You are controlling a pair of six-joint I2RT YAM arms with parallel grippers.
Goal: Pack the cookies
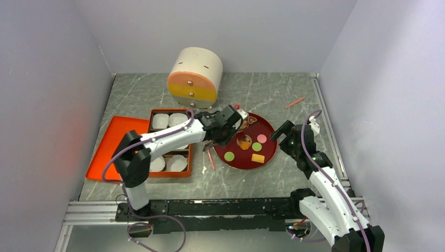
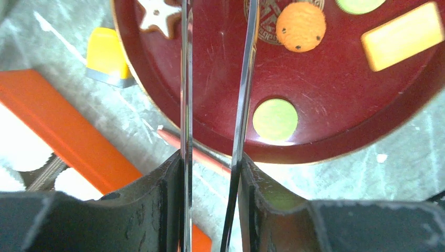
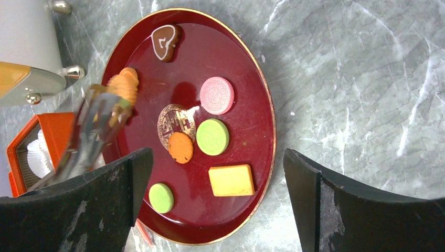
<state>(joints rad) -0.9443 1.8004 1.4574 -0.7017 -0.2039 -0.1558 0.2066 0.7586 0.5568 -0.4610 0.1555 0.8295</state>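
Sitting on the red plate (image 3: 252,79) are the cookies (image 3: 212,136); the star cookie (image 2: 157,14) is cut off at the top edge. The left gripper (image 2: 210,163) squeezes metal tongs (image 2: 244,79) above them, their tips blurred. The right gripper (image 3: 218,157) hangs wide open beside the plate.

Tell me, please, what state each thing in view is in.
left gripper: jaws shut on the tongs
tongs: arms apart, above the plate
right gripper: jaws open, empty
plate: holds the cookies
box: open, liners inside
cabinet: drawers shut
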